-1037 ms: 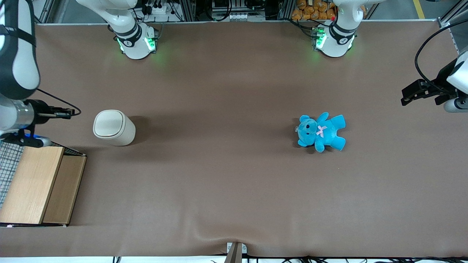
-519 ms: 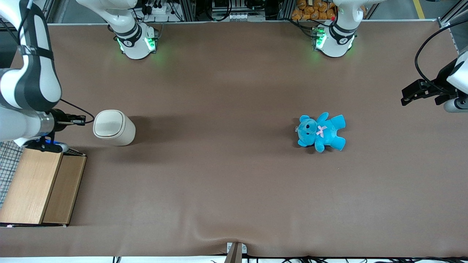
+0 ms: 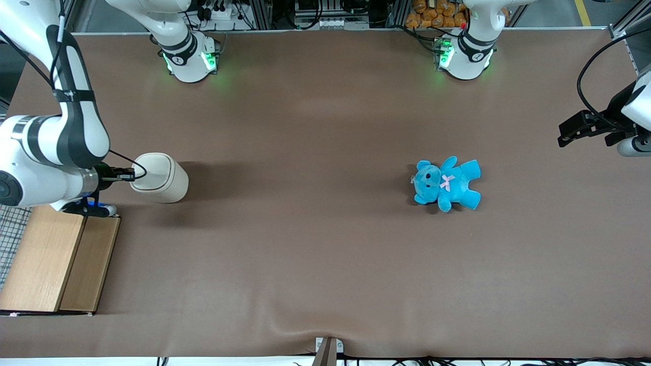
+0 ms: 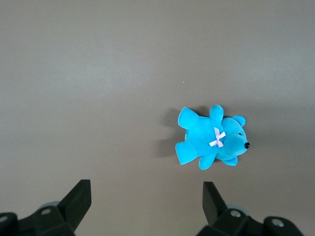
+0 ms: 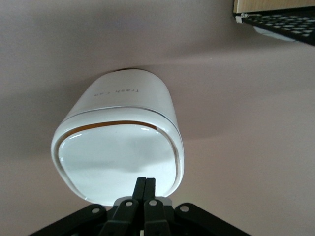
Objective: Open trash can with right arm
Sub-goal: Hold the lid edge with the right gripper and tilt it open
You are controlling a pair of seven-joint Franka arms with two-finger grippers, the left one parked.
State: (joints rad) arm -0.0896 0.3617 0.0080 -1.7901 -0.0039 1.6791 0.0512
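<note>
Brown matte surface, evenly lit, faintly wrinkled at its near edge. Aluminium framing, cables and orange packets along the table's farthest edge.

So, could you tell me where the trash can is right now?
The trash can stands toward the working arm's end of the table, with the gripper, fingers shut, at its lid edge.

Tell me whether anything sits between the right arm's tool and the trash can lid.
Nothing visible does. The right arm's slim black tool, fingers shut together, is already at the edge of the small cream-white plastic trash can's flat lid. The blue teddy bear lies far toward the parked arm's end.
</note>
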